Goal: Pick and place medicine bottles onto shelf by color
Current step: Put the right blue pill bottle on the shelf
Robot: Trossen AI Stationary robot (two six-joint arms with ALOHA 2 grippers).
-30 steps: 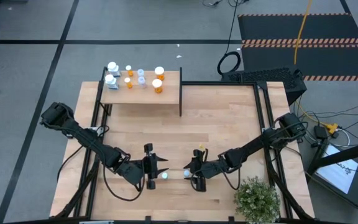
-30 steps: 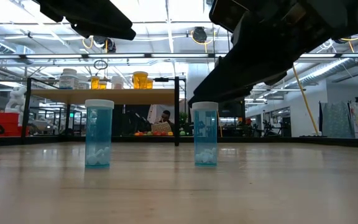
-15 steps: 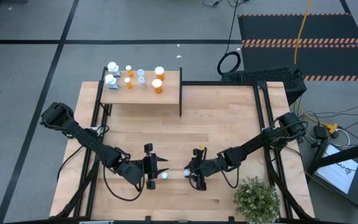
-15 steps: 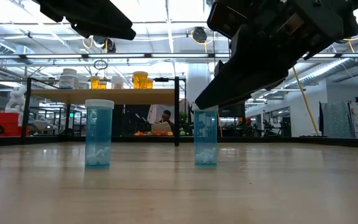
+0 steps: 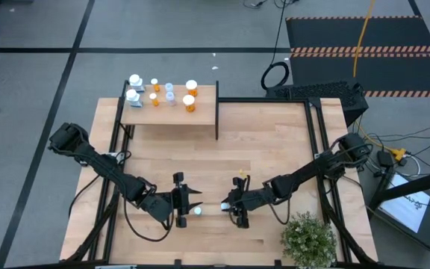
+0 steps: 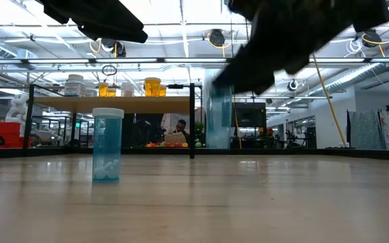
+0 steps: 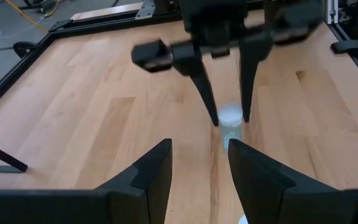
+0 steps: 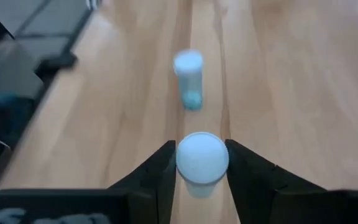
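Two pale blue-clear medicine bottles with white caps are near the table's front. One bottle [image 5: 197,211] stands on its base on the table [image 6: 107,145], and my left gripper [image 5: 189,208] hovers above it, open and empty [image 7: 199,147]. My right gripper [image 5: 229,208] is shut on the other bottle [image 8: 202,158], which is off the table [image 6: 219,118]. The shelf [image 5: 200,116] stands at the far left and carries several white, orange and pale bottles [image 5: 163,93]. My right gripper pinches the pale blue bottle's upper part, at and just under the white cap [image 7: 230,116], between its two fingers [image 7: 211,102]. The fingers slant down from above. The bottle hangs upright below them, lifted clear of the table.
A green potted plant [image 5: 308,239] stands at the near right corner, close to my right arm. A thin black open frame stands at the shelf's right end. Black frame rails [image 5: 319,149] run along the table's sides. Bare wood lies between the grippers and the shelf.
My right gripper has closed on the right-hand pale blue bottle, taken hold of it and lifted it straight up off the table. The other bottle has stayed standing where it was.
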